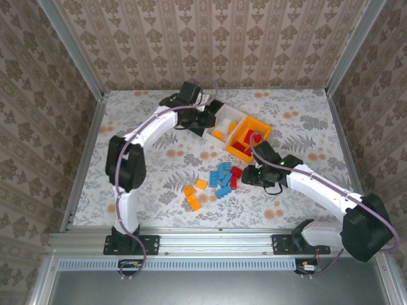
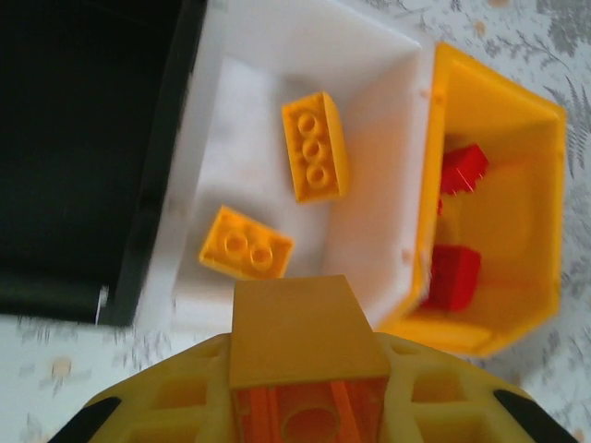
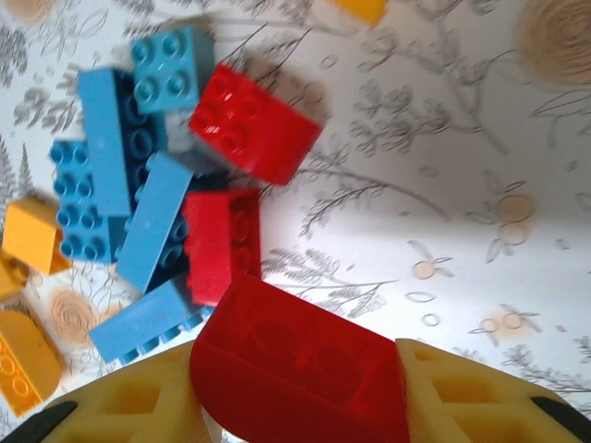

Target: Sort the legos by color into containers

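The left claw is clamped on an orange brick at the bottom middle of the left wrist view, hanging over the lower rim of the white bin. Two more orange legos lie on that bin's floor, apart from each other. The black bin stands against it on the left of the frame, and the orange-yellow bin on the right holds red pieces. In the overhead view the three bins form a slanted row at upper centre of the bench. The right claw grips a red brick at the bottom of its wrist view. The loose pile of blue, red and orange legos fills the left of that frame, lying on the bench below the bins in the overhead view
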`<state>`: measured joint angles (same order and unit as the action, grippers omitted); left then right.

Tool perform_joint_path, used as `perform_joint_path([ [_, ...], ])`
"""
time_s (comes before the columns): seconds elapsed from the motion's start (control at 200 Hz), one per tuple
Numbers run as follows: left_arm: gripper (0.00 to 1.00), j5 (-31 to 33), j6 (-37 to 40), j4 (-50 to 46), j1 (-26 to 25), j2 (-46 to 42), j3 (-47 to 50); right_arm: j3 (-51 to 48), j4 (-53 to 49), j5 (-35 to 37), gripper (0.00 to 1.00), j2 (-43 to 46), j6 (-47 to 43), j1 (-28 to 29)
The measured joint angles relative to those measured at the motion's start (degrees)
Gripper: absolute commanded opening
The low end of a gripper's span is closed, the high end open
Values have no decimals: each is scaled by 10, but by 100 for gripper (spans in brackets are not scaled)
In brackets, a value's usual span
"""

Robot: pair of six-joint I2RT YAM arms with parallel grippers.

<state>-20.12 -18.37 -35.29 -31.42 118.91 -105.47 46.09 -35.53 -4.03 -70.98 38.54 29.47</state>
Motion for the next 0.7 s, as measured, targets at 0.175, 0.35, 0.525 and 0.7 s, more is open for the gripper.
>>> perform_joint_path([
  [0.175,34,11,4,-42,-2,105,-132,38,-10,-20,39,0,-23,-62],
  [0.35,58,19,18,-88,-13,165,-222,98,-14,-36,39,-22,-44,-113],
  [0.525,66,20,22,-115,-23,167,-234,177,-24,-46,39,-93,-71,-142],
  [0.7,68,24,22,-115,-23,110,-157,250,-25,-55,39,-182,-93,-164],
])
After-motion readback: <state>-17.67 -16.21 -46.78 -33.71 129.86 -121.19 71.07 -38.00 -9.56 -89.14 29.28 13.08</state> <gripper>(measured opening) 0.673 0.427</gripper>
